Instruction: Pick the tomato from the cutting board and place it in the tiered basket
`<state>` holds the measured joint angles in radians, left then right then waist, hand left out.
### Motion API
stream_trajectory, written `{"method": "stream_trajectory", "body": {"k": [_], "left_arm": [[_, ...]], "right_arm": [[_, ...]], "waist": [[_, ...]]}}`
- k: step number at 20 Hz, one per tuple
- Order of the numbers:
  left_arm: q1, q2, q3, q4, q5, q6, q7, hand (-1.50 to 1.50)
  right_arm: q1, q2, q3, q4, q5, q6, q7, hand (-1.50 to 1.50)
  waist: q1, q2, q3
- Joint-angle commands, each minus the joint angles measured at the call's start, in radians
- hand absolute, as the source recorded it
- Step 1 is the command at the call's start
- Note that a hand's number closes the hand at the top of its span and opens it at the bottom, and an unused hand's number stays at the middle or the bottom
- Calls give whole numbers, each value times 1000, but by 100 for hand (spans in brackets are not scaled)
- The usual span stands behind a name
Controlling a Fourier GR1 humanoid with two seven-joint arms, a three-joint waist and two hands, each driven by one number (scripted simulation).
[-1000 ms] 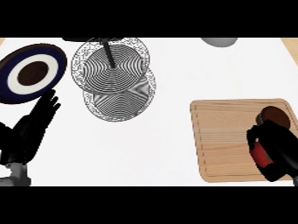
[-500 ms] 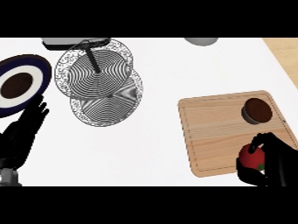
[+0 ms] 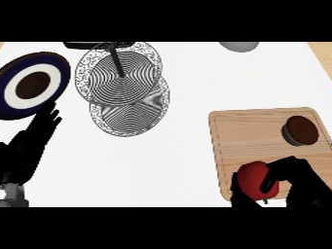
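Note:
A red tomato (image 3: 253, 179) is held up above the near edge of the wooden cutting board (image 3: 251, 133), with my right hand (image 3: 298, 185) curled round it from the right and below. The tiered basket (image 3: 123, 85) of wire mesh stands at the back left of centre, its two round tiers seen from above. My left hand (image 3: 26, 146) rests open at the lower left, fingers pointing up, far from the tomato.
A dark round puck-like object (image 3: 301, 129) lies on the board's far right. A dark blue plate (image 3: 26, 85) with a white ring and brown centre stands at the far left. A grey bowl (image 3: 239, 46) shows at the top edge.
The view has shifted, so the board sits lower and further right. My right hand has closed round the tomato, which now shows more fully. The left hand stays open.

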<state>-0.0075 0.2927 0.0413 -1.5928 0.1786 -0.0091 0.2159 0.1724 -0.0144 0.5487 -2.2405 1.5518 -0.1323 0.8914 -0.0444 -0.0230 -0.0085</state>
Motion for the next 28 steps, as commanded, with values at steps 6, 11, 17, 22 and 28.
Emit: {"method": "stream_trajectory", "body": {"k": [6,11,17,22,28], "left_arm": [[-72,-9,-23,27,-12,-14,0,0],[-35,-41,-74,-6,-32,-17,-12,0],[-105,-37,-68,16,-29,-18,11,0],[-88,-43,-80,40,-33,-35,-17,0],[-120,-56,-88,60,-39,-32,-17,0]], "right_arm": [[-324,14,328,32,172,191,438,150],[-487,13,243,130,87,210,490,150],[-666,14,147,263,-23,196,547,150],[-807,14,20,437,-141,150,550,150],[-944,14,-49,572,-251,149,595,150]], "waist": [[57,22,2],[100,26,2],[115,31,3],[147,41,4],[142,34,4]]}}
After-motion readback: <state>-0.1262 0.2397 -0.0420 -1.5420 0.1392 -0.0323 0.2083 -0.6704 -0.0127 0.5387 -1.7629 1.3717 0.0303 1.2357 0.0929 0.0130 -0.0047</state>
